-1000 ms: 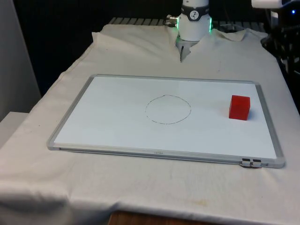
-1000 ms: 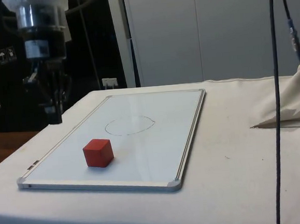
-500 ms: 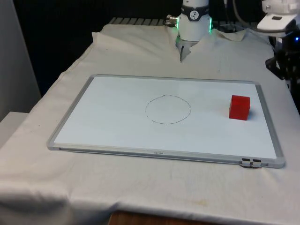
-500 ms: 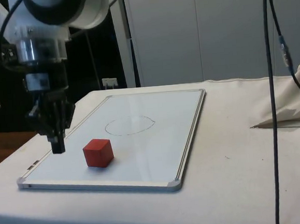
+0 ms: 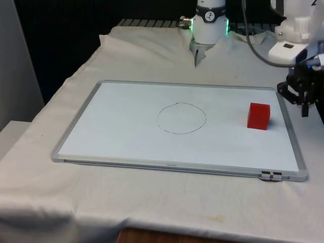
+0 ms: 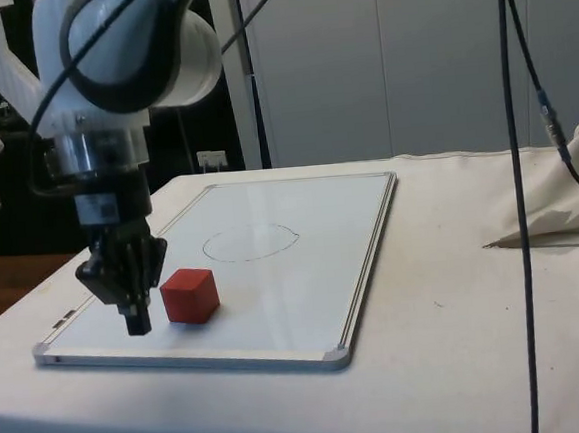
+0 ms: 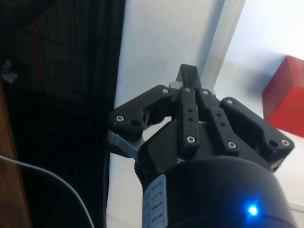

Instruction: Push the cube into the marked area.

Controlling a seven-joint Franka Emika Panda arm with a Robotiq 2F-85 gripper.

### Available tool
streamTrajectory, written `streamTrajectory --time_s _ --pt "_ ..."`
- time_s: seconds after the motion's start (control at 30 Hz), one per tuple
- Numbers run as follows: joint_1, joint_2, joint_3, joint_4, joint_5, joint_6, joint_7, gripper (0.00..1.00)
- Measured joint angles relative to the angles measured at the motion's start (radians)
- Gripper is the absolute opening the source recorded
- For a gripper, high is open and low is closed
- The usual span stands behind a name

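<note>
A red cube [image 5: 258,116] sits on the white board [image 5: 126,126] near its edge at the front view's right. The marked area is a thin drawn circle [image 5: 181,118] at the board's middle, well apart from the cube. My black gripper [image 5: 305,110] hangs low beside the cube, on the side away from the circle, over the board's frame. In the side view the gripper [image 6: 137,324] points down, a small gap left of the cube [image 6: 189,295]. The wrist view has the fingers [image 7: 187,83] pressed together, shut on nothing, with the cube [image 7: 287,95] off to one side.
The board's grey frame [image 5: 291,136] runs just under the gripper, and the table's edge lies close beyond it. Black cables [image 6: 519,198] hang at the side view's right. Cloth folds [image 5: 197,55] bunch at the table's far end.
The gripper has come almost straight down to stand beside the cube. The cube has not moved.
</note>
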Motion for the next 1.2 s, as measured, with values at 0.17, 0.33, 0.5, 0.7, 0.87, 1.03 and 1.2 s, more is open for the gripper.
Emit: streamTrajectory --time_s 0.17,0.33,0.5,0.7,0.87,1.03,1.2 --pt "-0.001 0.017 -0.004 0.0 -0.007 0.013 0.001 0.0" --pt "-0.004 0.02 -0.016 -0.006 -0.025 0.013 0.001 0.0" --pt "-0.005 0.02 -0.033 -0.011 -0.053 0.012 0.003 0.0" --pt "-0.005 0.017 -0.049 -0.02 -0.09 0.011 0.012 0.0" --pt "-0.005 0.016 -0.064 -0.026 -0.134 0.007 0.026 0.0" --pt "-0.006 0.013 -0.078 -0.035 -0.177 0.003 0.038 0.0" --pt "-0.006 0.008 -0.09 -0.044 -0.218 -0.006 0.05 0.0"
